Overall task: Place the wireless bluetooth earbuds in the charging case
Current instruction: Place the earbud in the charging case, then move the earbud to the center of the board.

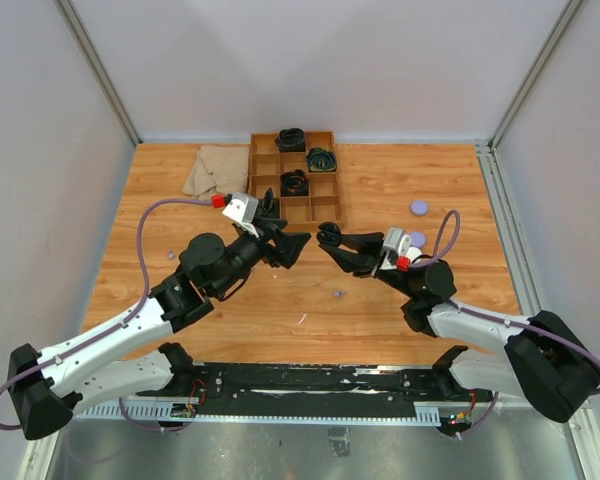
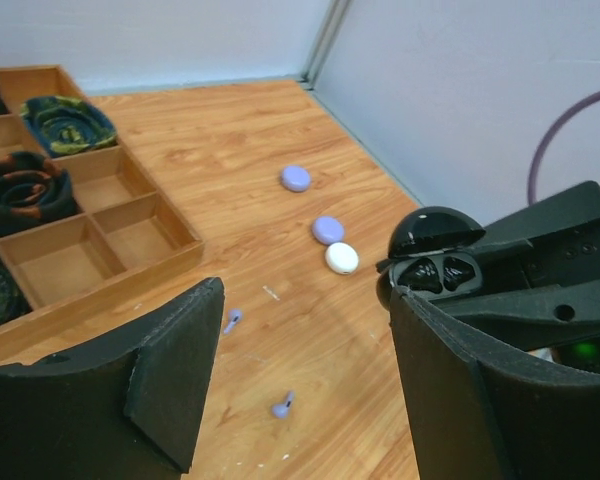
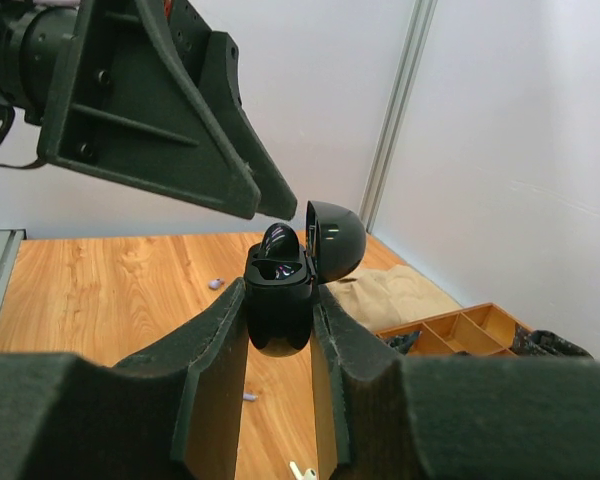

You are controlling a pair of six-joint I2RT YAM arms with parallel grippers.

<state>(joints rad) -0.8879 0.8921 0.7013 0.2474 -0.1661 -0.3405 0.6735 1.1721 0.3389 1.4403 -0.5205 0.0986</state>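
From above, the left fingers [image 1: 294, 245] and right fingers [image 1: 342, 243] meet tip to tip over the middle of the worktop [image 1: 400, 300]. The right fingers are clamped on a small black charging case [image 1: 327, 236]. A compartment tray [image 1: 328, 205] and a crumpled brown cloth [image 1: 212, 170] sit at the far edge. Two lilac pucks [image 1: 418, 207] lie toward the right edge. Two lilac earbuds [image 1: 338, 294] show as specks, one mid-worktop and one [image 1: 170, 254] toward the left edge.

The left wrist camera shows its own fingers [image 2: 170, 370] wide apart with nothing between them. Beyond the right-hand one is the charging case [image 2: 435, 255], lid up, its two dark wells facing the camera. A white puck [image 2: 341, 258], missed from above, touches a lilac one [image 2: 327, 229]. Both loose earbuds [image 2: 282, 405] lie on the wood below.

The right wrist camera shows its fingers [image 3: 215, 360] pressed on both sides of the case body [image 3: 278, 335]. The lid [image 3: 335, 240] is hinged back. A glossy black lump [image 3: 278, 242] stands up from the case; whether it is a seated bud I cannot tell.
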